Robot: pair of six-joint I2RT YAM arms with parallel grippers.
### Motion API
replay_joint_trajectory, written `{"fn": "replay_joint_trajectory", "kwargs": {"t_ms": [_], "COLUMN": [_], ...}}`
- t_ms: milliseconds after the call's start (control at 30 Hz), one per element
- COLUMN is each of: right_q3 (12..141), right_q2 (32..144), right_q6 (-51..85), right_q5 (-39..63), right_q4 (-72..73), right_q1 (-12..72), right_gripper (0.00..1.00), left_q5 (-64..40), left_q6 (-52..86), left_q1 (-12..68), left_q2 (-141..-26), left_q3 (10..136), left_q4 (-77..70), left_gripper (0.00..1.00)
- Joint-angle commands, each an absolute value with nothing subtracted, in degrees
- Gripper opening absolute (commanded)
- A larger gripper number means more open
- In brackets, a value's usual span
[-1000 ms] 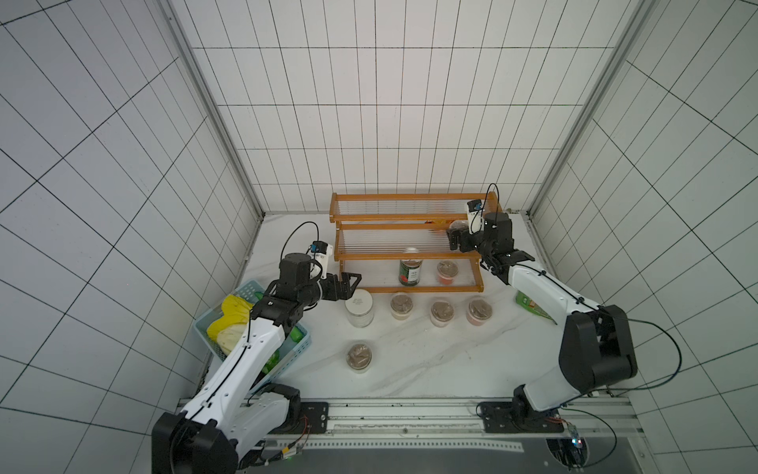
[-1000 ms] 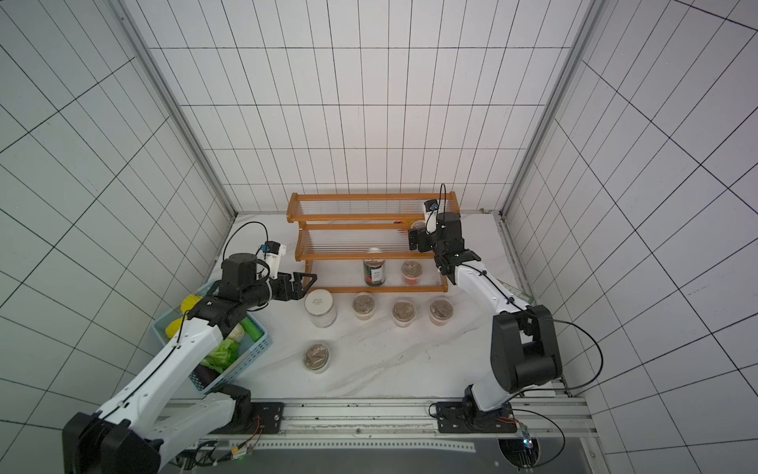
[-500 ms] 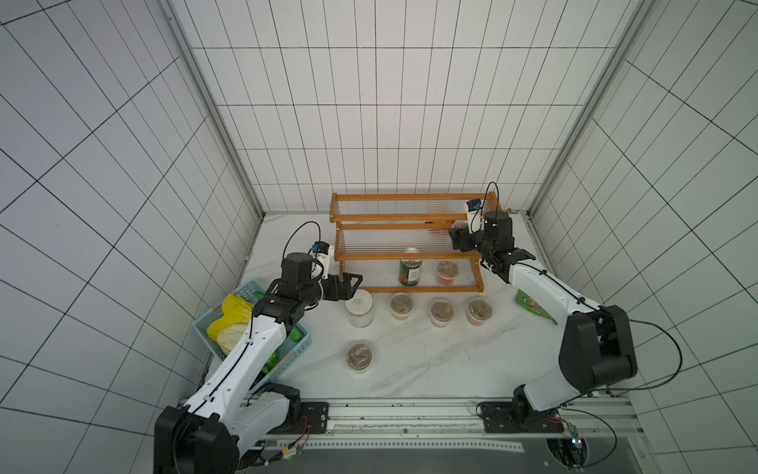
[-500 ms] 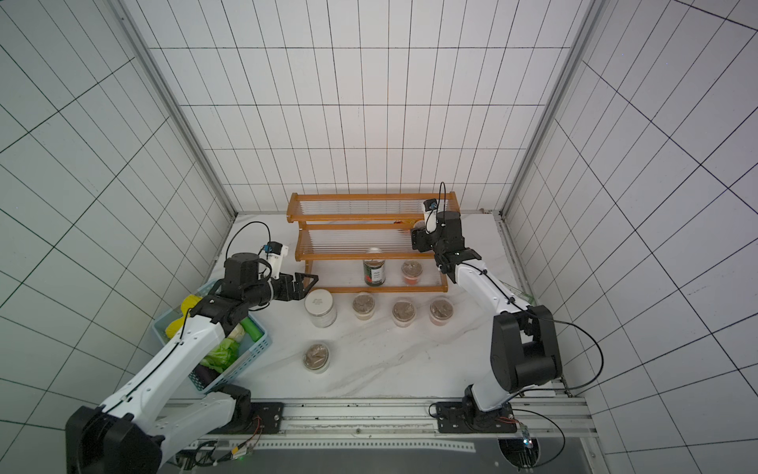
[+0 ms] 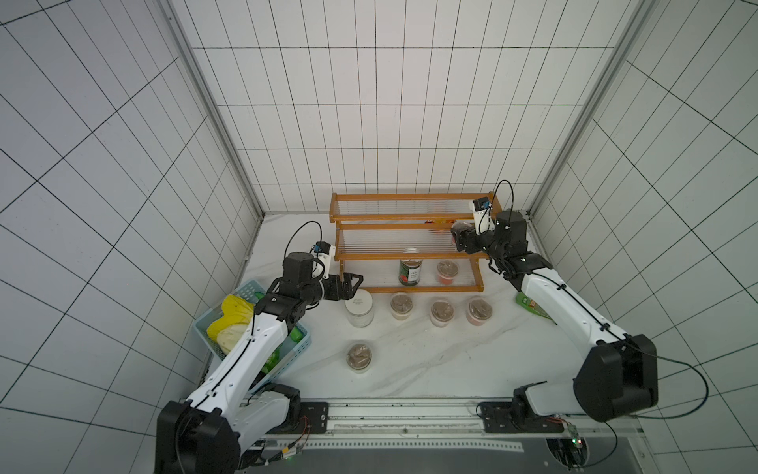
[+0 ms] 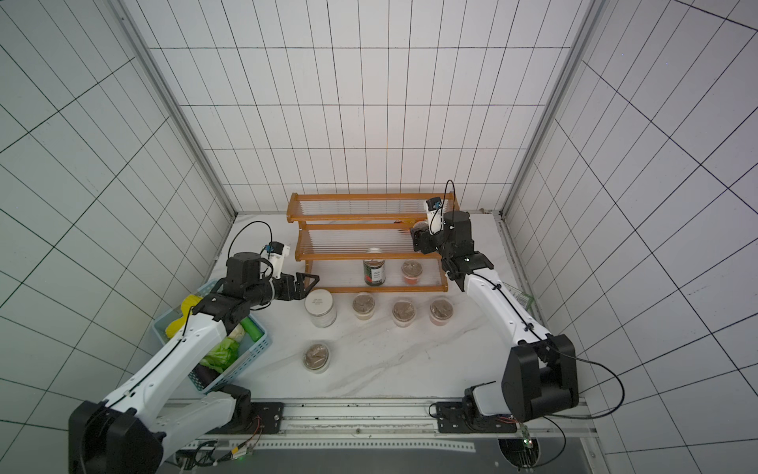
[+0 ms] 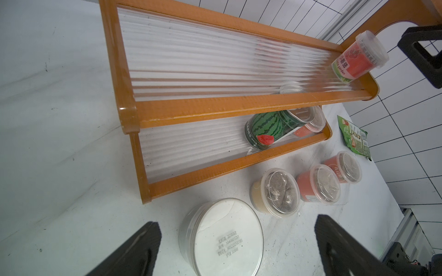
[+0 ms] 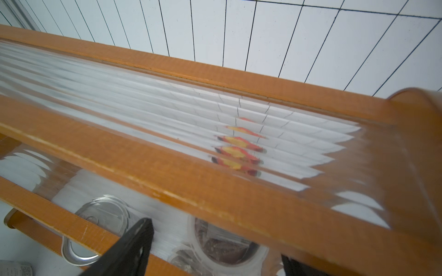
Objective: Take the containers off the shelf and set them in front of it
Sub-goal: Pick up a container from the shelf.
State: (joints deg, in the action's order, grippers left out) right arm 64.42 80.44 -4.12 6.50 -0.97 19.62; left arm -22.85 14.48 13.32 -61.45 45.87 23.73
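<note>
Wooden shelf (image 5: 430, 288): bench (image 5: 430, 369), 12 o'clock.
Shelved: tin can (image 5: 410, 273), red cup (image 5: 446, 273), bottom tier; end cup (image 7: 358, 57), middle tier, 3 o'clock.
Set down: jar (image 5: 359, 307), cup row (image 5: 442, 314), lone cup (image 5: 359, 356), shelf's 6 o'clock.
Right jaws: released, straddling end cup.
Left jaws: released, near jar's 11 o'clock side.

In both top views my right gripper (image 5: 456, 240) covers most of a cup (image 5: 462, 226) on the middle tier of the shelf (image 5: 369, 257), so I can't tell whether it touches the cup. My right wrist view is smeared, and the fingers (image 8: 129, 248) there run off the picture's edge. The fingers of the left gripper (image 7: 236, 221) are cropped the same way, as is the jar (image 7: 222, 234) between them. The right arm (image 5: 566, 307) hides part of the snack packet (image 5: 529, 305).
</note>
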Motion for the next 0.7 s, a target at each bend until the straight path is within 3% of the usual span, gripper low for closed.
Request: {"fn": "replay_joint_trajectory", "kwargs": {"t_ms": [0,200,667], "right_q3": [63.84,65.0,67.44], "right_q2": [80.91,84.18,90.23], "right_q6": [-4.31,-4.31,-3.65], "right_q5": [1.87,2.74,4.8], "right_q4": [-3.17,-3.45,2.55], "right_q1": [19.41,18.84,16.97], "right_gripper": [0.93,1.0,0.94], "left_q5": [-23.82,-24.06,-24.35], "left_q6": [13.78,13.71,13.52], "left_q1": [13.01,13.01,13.01], "left_q2": [-61.55,-61.87,-62.23], "left_q3": [47.2,47.29,47.11], "left_q4": [21.8,21.8,21.68], "left_gripper": [0.99,0.99,0.98]}}
